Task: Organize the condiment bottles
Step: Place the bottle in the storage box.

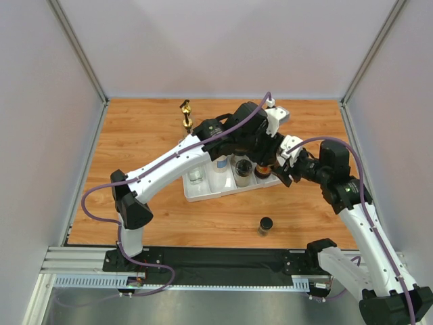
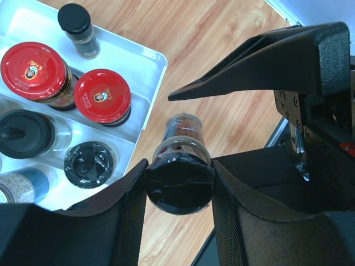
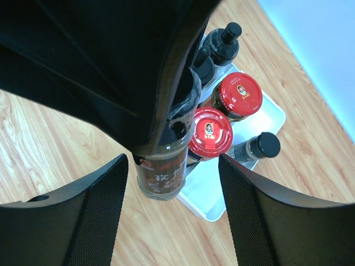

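Note:
My left gripper [image 2: 178, 166] is shut on a small black-capped spice jar [image 2: 180, 145], held off the wood just beyond the white tray's [image 2: 157, 62] right edge. In the top view this gripper [image 1: 260, 157] is over the tray's right end. My right gripper [image 3: 172, 216] is open and empty, its fingers on either side of and below the held jar [image 3: 163, 169], not touching it. In the tray stand two red-lidded jars [image 2: 33, 67] [image 2: 102, 95], a black-capped spice jar [image 2: 76, 25] and black-lidded jars [image 2: 89, 163]. Another black-capped spice jar [image 1: 265, 225] stands alone on the table.
A gold-spouted bottle [image 1: 186, 115] stands in the tray's back left corner, left of the arms. The tray [image 1: 203, 193] lies mid-table, partly hidden under the left arm. My right gripper [image 1: 284, 170] is close beside the left one. Grey walls close in both sides.

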Robot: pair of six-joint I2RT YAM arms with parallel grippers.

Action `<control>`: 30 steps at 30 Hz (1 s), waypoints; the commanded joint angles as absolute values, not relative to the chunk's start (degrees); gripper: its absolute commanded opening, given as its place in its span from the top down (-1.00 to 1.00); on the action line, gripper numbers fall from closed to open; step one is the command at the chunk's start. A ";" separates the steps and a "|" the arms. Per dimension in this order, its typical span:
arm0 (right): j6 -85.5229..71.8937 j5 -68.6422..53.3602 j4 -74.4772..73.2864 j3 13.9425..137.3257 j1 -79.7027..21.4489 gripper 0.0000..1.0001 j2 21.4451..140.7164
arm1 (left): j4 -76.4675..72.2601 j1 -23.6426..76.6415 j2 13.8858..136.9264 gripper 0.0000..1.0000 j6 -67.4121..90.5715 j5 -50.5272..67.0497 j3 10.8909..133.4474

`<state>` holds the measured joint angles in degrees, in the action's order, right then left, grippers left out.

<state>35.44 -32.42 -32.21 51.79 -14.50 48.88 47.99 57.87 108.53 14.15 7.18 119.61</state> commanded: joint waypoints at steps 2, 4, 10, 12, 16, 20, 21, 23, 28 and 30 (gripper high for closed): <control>34.80 -33.57 -28.39 52.73 -15.20 -0.38 48.52 | 45.53 58.98 104.69 0.82 16.61 10.19 118.83; 37.86 -35.41 -30.32 53.43 -15.21 -0.40 48.34 | 44.65 58.36 103.63 0.82 18.10 11.16 117.69; 43.32 -41.22 -34.80 54.67 -15.21 -0.40 47.99 | 44.03 57.48 101.78 0.82 20.91 13.01 115.75; 43.59 -41.22 -34.89 54.75 -15.12 -0.40 47.73 | 43.42 56.95 101.25 0.82 22.58 14.50 114.70; 40.79 -40.87 -34.45 55.89 -15.21 -0.39 47.20 | 40.61 55.99 98.97 0.82 24.61 16.26 111.19; 34.55 -41.30 -33.14 57.13 -15.21 -0.38 46.76 | 37.80 55.81 96.51 0.82 25.05 17.13 108.55; 33.24 -42.70 -33.22 57.30 -15.21 -0.38 46.67 | 36.92 55.81 96.07 0.82 24.87 17.57 107.24; 32.61 -44.46 -33.92 57.66 -15.21 -0.38 46.67 | 35.34 55.81 95.02 0.82 23.74 18.97 105.83; 34.18 -50.97 -37.70 58.71 -15.20 -0.41 47.81 | 35.06 55.81 92.91 0.82 13.92 20.48 103.45; 33.84 -53.34 -39.19 58.80 -15.21 -0.43 48.77 | 34.98 55.81 92.29 0.83 11.26 21.44 102.22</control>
